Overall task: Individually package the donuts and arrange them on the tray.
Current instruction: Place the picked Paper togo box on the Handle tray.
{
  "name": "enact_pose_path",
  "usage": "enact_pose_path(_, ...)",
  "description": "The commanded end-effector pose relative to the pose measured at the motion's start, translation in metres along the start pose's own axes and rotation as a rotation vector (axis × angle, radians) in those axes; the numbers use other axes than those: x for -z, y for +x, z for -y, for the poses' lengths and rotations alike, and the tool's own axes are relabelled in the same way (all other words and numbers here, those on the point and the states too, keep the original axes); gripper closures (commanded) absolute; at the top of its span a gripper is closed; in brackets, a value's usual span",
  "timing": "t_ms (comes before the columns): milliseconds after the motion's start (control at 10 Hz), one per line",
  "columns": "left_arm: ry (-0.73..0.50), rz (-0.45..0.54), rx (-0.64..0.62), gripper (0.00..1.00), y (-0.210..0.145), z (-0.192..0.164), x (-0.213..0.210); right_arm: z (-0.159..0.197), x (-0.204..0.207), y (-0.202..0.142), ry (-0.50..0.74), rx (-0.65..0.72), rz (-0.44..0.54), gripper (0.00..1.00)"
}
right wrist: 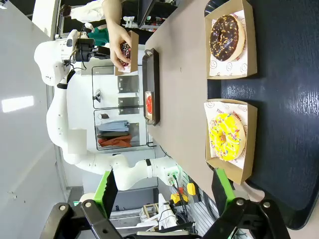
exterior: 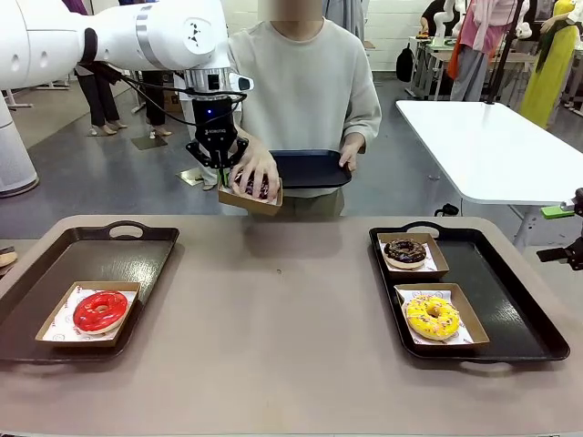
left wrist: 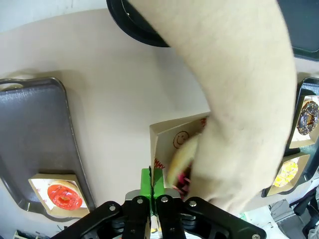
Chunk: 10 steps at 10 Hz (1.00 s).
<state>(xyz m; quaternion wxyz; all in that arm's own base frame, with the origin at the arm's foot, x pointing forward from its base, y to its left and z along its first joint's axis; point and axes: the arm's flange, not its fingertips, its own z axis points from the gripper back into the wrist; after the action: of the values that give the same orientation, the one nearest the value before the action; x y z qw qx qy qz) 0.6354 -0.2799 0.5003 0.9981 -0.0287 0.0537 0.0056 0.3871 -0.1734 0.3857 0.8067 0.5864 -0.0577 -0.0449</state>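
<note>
Donuts sit in small paper boxes. The red donut (exterior: pixel 100 310) lies flat in its box on the left tray (exterior: pixel 55 264). The dark donut (exterior: pixel 405 252) and the yellow donut (exterior: pixel 432 316) lie flat in boxes on the right tray (exterior: pixel 510 300), the dark one farther from the robot.

The fourth donut (exterior: pixel 256 188) is hard to see. It is in a box (exterior: pixel 250 200) held up in the air above the far edge of the worktop (exterior: pixel 273 346). The person's hand (exterior: pixel 256 169) is on top of it and hides most of it. Only a bit of pink and dark shows between the fingers, so it may be the purple one. In the left wrist view the person's arm covers most of that box (left wrist: pixel 172 144); a smiley print shows on its wall.

The left hand (exterior: pixel 220 159) is pressed together, pinching the edge of that box, and points down. The person's other hand (exterior: pixel 350 157) holds a dark tray (exterior: pixel 310 168) near their body.

The right hand (right wrist: pixel 164 194) is spread wide with nothing in it, off to the side of the right tray (right wrist: pixel 289 114). In the front view, only a little of the right arm shows at the picture's edge.
</note>
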Motion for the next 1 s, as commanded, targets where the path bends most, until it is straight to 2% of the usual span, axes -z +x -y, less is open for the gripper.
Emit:
enact_pose_path(0,0.003,-0.001,0.004,1.00,-0.0047,-0.0021,-0.0030,-0.0020,-0.0016,-0.0015,-0.007,-0.005,-0.015,0.00)
enact_pose_path(900,0.000,-0.001,0.000,0.99,0.0000,-0.0001,0.0003,-0.0020,-0.0016,-0.0015,-0.007,-0.005,-0.015,0.00)
